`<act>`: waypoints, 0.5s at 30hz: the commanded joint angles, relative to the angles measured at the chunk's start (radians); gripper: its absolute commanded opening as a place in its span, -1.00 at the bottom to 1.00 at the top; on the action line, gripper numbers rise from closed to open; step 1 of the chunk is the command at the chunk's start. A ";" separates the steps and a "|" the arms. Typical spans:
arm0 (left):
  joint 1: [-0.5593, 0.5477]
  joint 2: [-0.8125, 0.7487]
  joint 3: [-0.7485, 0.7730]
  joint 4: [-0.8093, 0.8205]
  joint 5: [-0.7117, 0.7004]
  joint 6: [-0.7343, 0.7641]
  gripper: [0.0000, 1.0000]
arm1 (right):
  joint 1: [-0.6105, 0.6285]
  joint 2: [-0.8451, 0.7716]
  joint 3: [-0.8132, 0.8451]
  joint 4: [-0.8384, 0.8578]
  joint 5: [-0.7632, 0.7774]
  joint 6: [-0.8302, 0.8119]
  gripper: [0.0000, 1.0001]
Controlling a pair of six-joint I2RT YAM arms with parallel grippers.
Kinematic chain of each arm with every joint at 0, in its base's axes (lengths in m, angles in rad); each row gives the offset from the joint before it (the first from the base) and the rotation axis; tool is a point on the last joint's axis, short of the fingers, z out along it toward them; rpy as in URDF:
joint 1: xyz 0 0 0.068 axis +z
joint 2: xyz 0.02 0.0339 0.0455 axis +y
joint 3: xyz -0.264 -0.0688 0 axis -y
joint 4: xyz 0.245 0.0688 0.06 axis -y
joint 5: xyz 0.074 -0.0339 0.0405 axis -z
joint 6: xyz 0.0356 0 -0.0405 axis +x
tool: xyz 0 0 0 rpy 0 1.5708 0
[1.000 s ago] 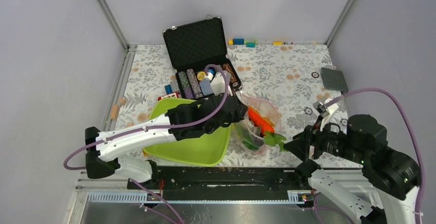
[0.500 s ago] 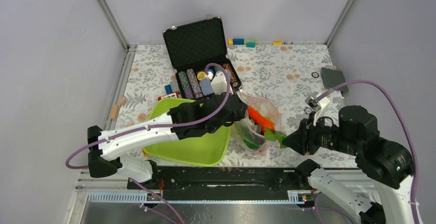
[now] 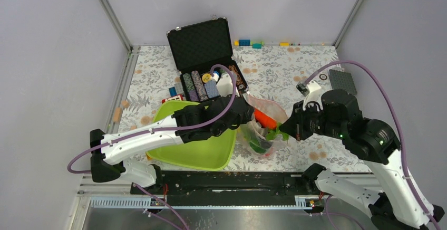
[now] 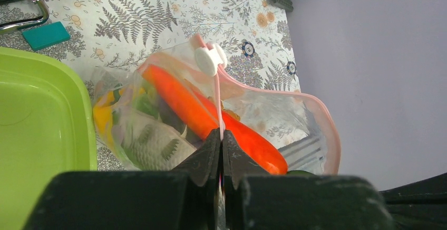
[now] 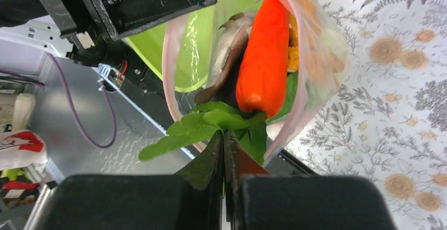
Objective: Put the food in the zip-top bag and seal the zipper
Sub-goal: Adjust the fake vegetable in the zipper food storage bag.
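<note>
Two pinches: left claw (image 4: 221, 151) on zipper (image 4: 217, 101), right claw (image 5: 224, 151) on lettuce (image 5: 205, 124); carrot (image 5: 263, 56) half-hidden.

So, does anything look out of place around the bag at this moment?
Yes. A green leafy piece hangs out over the rim of the zip-top bag, beside the carrot, pinched by the right tool. With it across the mouth, the zipper likely cannot close.

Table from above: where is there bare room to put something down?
Bare cloth lies between the open case and the grey studded plate, and left of the case. The middle is crowded: green tray, zip-top bag, left pincer and right pincer meet there.
</note>
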 commanded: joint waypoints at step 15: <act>-0.004 -0.066 -0.010 0.119 0.013 -0.006 -1.00 | 0.283 0.222 -0.146 0.007 0.784 0.111 -1.00</act>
